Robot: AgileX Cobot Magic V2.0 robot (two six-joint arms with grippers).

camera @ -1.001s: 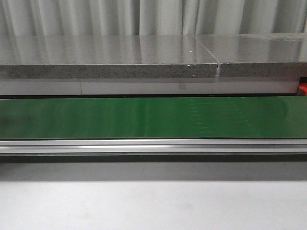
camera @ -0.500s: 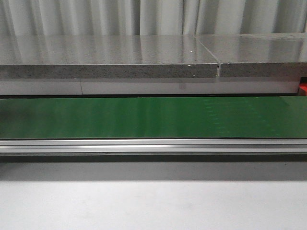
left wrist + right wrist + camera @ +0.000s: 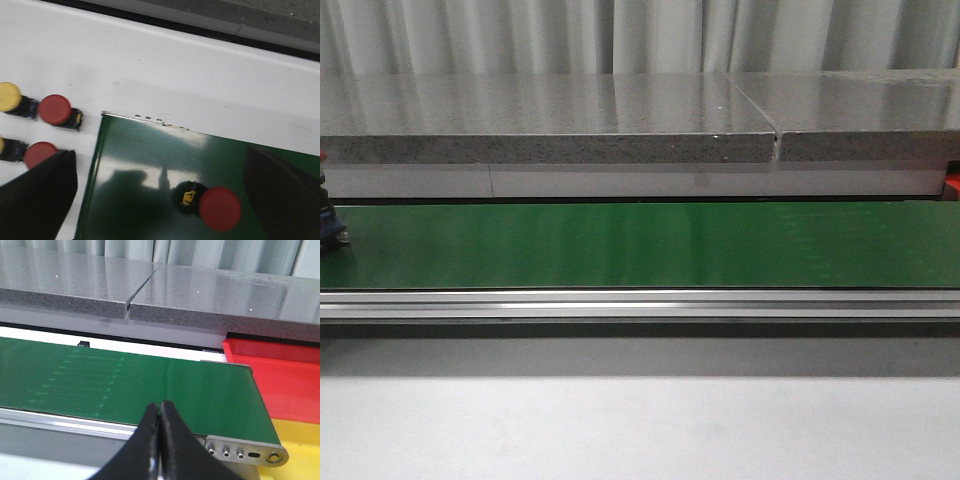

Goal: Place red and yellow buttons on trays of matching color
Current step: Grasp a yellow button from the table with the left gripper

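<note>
a red button stands upright on the green conveyor belt, near the belt's end, its dark base with a yellow mark under the cap. it sits between the two dark fingers of the left gripper, which stand wide apart and touch nothing. in the front view a small dark object shows at the far left edge of the belt, too cut off to identify. off the belt's end, on the white surface, rest more buttons: a yellow button just beside a second red button, and below them a third red button. the right gripper hangs over the other end of the belt with its fingertips pressed together, empty. past that end lie the red tray and, nearer, the yellow tray.
</note>
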